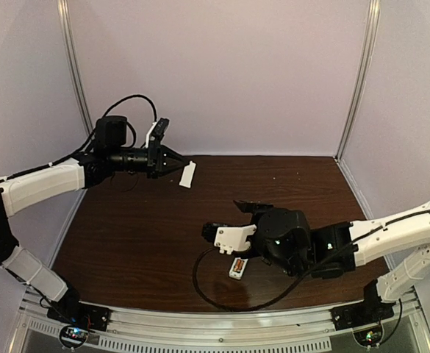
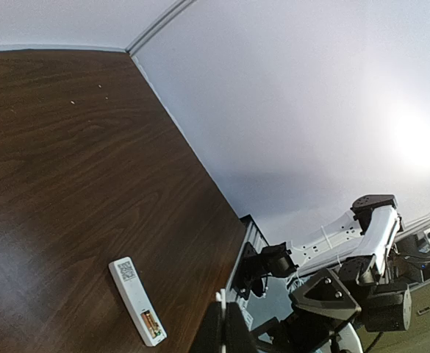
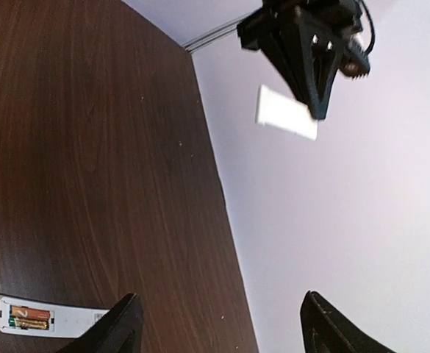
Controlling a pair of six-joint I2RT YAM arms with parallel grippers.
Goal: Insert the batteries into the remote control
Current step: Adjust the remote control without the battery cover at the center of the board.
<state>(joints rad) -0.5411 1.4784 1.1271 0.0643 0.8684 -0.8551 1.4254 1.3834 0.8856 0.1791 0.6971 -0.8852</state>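
**Tool status and remote position**

Left tool (image 1: pixel 178 164): raised above the far left part of the table (image 1: pixel 141 220), close to the back wall (image 1: pixel 222 73). Its fingers are closed on one edge of a small white cover plate (image 1: pixel 189 174), which hangs clear of the table. The right wrist view confirms this grip.

Right tool (image 1: pixel 233 218): low over the near centre of the table, its fingers spread wide apart with nothing between them.

Remote control (image 1: pixel 237 267): lies flat on the table, just beside the right tool on the side nearer the arm bases, and well apart from the left tool. Its compartment at one end is uncovered.

Batteries (image 3: pixel 29 317): both sit side by side inside that uncovered compartment.
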